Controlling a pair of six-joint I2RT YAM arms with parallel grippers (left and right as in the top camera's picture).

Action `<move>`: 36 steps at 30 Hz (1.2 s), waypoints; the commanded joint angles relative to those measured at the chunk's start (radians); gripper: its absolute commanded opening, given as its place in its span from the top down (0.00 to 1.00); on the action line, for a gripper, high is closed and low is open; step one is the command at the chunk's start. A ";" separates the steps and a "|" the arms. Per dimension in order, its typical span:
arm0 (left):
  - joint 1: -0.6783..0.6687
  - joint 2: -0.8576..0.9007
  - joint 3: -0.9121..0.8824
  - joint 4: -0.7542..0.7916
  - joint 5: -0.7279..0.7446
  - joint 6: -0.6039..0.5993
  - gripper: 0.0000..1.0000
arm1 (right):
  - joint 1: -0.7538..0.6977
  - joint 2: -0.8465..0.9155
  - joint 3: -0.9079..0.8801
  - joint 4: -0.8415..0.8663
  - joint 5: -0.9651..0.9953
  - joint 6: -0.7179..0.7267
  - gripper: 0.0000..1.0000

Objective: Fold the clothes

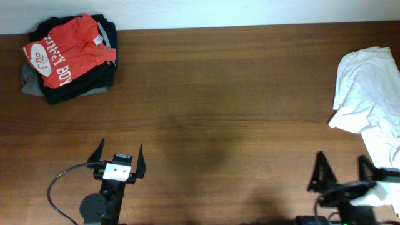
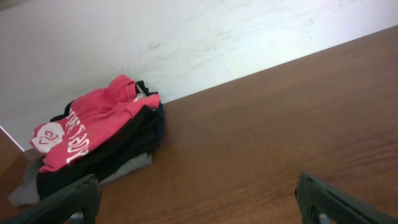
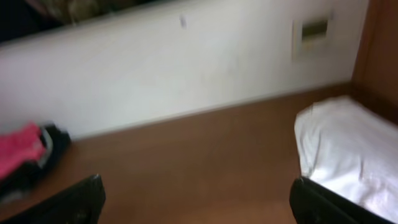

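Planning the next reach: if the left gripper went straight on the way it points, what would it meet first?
Likely only bare table until the wall. The left gripper aims just right of the red-orange T-shirt; the margin looks slim.

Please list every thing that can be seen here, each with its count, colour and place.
T-shirt: one, red-orange with white lettering, on top of the pile, far left corner.
pile: one, black and grey, folded, under the T-shirt.
white cloth: one, white, crumpled, right edge.
table: one, brown wood.
wall: one, white, behind the table.
cable: one, black, looping beside the left arm.
left gripper: one, black, open and empty, near left.
right gripper: one, black, open, near right by the white cloth.
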 commanded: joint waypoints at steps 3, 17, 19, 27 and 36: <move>0.006 -0.005 -0.008 0.000 -0.006 0.001 0.01 | 0.009 -0.163 -0.405 0.307 -0.144 -0.007 0.02; 0.006 -0.005 -0.008 0.000 -0.006 0.001 0.01 | 0.009 -0.165 -0.810 0.809 0.029 -0.006 0.02; 0.006 -0.005 -0.008 0.000 -0.006 0.001 0.01 | 0.009 -0.165 -0.860 0.863 0.007 -0.006 0.02; 0.006 -0.005 -0.008 0.000 -0.006 0.001 0.01 | 0.009 -0.165 -0.864 0.769 -0.005 -0.056 0.02; 0.006 -0.005 -0.008 0.000 -0.006 0.001 0.01 | 0.009 -0.164 -0.864 0.770 -0.005 -0.056 0.02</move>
